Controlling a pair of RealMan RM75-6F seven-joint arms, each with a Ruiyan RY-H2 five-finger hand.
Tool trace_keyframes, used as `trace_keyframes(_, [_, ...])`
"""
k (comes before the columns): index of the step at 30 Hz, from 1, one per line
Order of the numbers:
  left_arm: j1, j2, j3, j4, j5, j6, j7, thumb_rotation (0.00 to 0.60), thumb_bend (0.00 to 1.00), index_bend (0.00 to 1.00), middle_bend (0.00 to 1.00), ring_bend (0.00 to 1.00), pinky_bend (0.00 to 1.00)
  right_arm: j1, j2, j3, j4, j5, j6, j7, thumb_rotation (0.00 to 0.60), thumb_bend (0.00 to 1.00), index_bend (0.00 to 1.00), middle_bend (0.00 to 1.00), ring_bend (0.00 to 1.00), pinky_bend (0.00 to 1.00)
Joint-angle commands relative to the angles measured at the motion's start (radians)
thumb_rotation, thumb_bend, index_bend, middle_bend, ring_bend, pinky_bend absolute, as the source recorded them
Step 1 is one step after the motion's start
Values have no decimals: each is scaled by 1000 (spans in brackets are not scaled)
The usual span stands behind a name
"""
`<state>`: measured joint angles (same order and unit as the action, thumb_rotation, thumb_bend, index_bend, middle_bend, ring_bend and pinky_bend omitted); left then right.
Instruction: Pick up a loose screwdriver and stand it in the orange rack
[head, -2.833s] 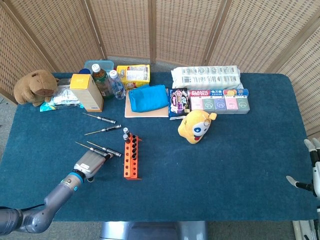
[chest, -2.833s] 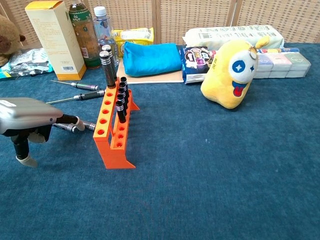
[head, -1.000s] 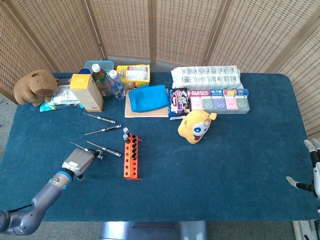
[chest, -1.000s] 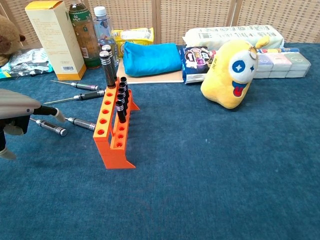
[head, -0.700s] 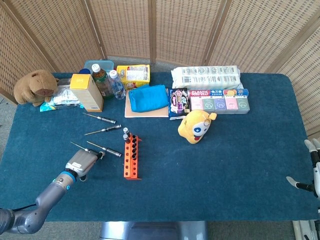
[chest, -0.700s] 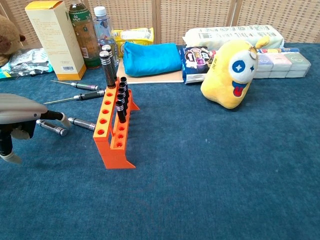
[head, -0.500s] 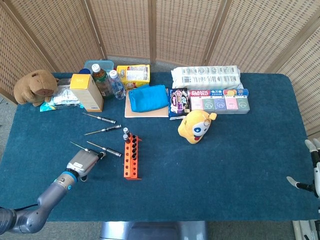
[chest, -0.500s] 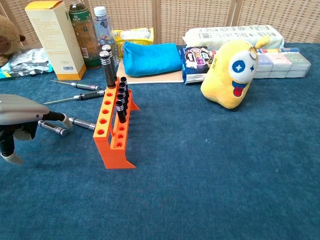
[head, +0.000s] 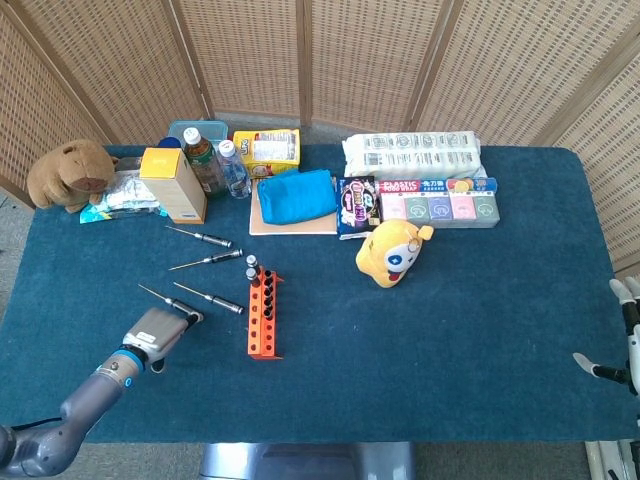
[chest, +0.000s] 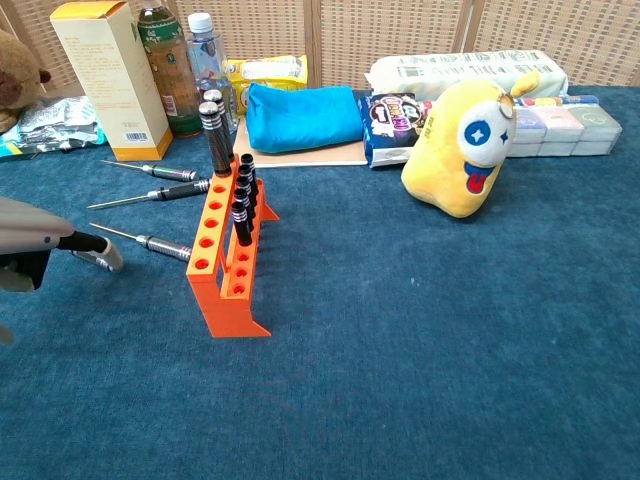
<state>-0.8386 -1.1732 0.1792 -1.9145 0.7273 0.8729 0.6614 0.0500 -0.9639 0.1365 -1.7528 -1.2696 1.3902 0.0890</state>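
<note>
Left hand (head: 155, 331): we see only its grey back in the head view and a cropped edge in the chest view; a fingertip (chest: 103, 257) lies against the handle end of one loose screwdriver (head: 160, 299), whose thin shaft points away up-left. The fingers do not hold that handle.

Right hand (head: 625, 335): cut off at the frame edge, resting off the table with its fingers spread and nothing in them.

Orange rack (chest: 228, 252): upright on the blue table (head: 450, 330), holding several black-handled drivers in its far holes; the near holes stand unfilled.

Second screwdriver (head: 210, 298): flat, just left of the rack.

Two further screwdrivers (head: 205, 261) and (head: 200, 236): flat, nearer the yellow carton (head: 173, 186).
</note>
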Motion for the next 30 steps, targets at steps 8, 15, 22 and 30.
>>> trace_keyframes(8, [18, 31, -21, 7, 59, 1, -82, 600, 167, 126, 1000, 1000, 1000, 0, 1, 0, -1, 2, -2, 0, 600, 0, 0, 0, 0, 0])
trace_keyframes(15, [19, 11, -23, 37, 73, 0, -79, 600, 167, 126, 1000, 1000, 1000, 1, 2, 0, -1, 3, -4, 3, 600, 0, 0, 0, 0, 0])
trace_keyframes(22, [10, -44, -16, 76, 31, 8, -32, 600, 166, 161, 1000, 1000, 1000, 0, 6, 0, -2, 4, -6, 11, 600, 0, 0, 0, 0, 0])
trace_keyframes(30, [36, -49, -28, 89, 75, 54, -59, 600, 191, 333, 1000, 1000, 1000, 2, 7, -1, -2, 3, -10, 13, 600, 0, 0, 0, 0, 0])
